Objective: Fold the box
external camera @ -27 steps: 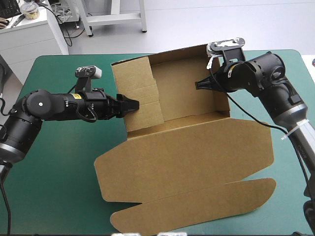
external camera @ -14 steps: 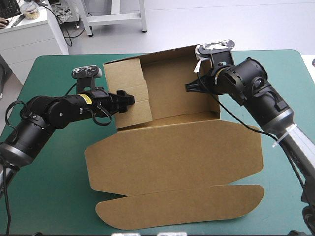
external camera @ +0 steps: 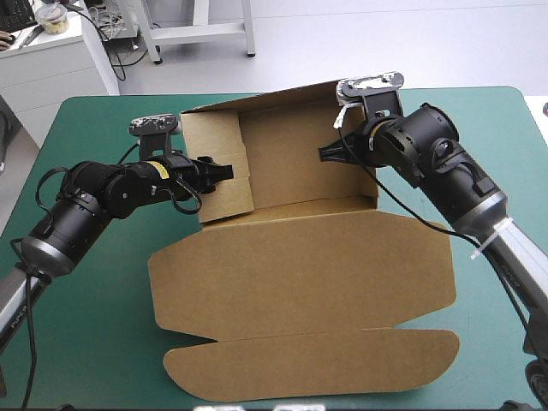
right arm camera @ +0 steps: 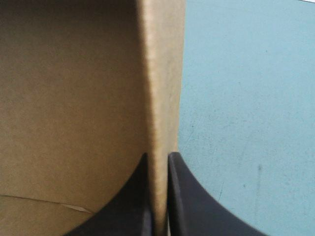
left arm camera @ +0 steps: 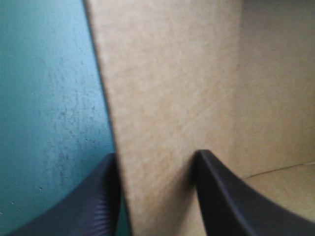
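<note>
The brown box (external camera: pixel 300 274) is held up and tilted toward me as an open tray at the back of the table, its wide lid panel and front flap (external camera: pixel 308 364) lying flat toward me. My left gripper (external camera: pixel 224 169) is open astride the tray's left wall (external camera: pixel 214 137). In the left wrist view that wall (left arm camera: pixel 157 98) fills the gap of the left gripper (left arm camera: pixel 156 155), with one finger outside and one inside. My right gripper (external camera: pixel 324 154) is shut on the right wall (external camera: pixel 370 184). The right wrist view shows the right gripper (right arm camera: pixel 157 156) pinching the wall's edge (right arm camera: pixel 160 73).
The teal-green cover (external camera: pixel 94 325) shows bare to the left of the lid and on the right side (external camera: pixel 497 257). The tray's back wall (external camera: pixel 282 96) is held up close to the table's far edge.
The whole box has slid left and slightly toward the far edge with both grippers at its walls. The left arm has swung so its gripper sits lower on the left wall.
</note>
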You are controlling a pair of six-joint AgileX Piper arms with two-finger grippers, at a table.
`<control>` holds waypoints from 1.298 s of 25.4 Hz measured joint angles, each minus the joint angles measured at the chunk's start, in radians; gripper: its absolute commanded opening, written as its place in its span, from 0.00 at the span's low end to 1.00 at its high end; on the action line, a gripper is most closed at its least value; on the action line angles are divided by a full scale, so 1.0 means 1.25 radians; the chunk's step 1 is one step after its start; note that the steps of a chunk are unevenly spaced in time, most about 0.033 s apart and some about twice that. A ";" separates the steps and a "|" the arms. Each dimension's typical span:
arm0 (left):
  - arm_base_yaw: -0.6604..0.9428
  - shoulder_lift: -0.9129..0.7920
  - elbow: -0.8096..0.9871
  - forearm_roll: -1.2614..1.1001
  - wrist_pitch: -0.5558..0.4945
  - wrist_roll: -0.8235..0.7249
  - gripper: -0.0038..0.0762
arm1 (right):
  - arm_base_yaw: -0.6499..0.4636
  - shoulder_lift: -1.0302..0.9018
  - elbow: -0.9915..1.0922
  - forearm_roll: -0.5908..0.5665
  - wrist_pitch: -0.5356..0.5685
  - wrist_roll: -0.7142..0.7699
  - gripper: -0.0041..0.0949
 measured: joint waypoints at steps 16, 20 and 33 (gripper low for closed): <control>-0.015 0.091 -0.130 0.116 0.148 0.009 0.04 | -0.060 0.034 -0.003 0.084 0.057 -0.008 0.03; -0.017 0.175 -0.213 0.127 0.206 0.012 0.04 | -0.124 0.087 -0.003 0.176 0.053 -0.054 0.03; -0.018 0.401 -0.281 0.115 0.239 0.012 0.04 | -0.248 0.255 -0.003 0.319 0.081 -0.162 0.03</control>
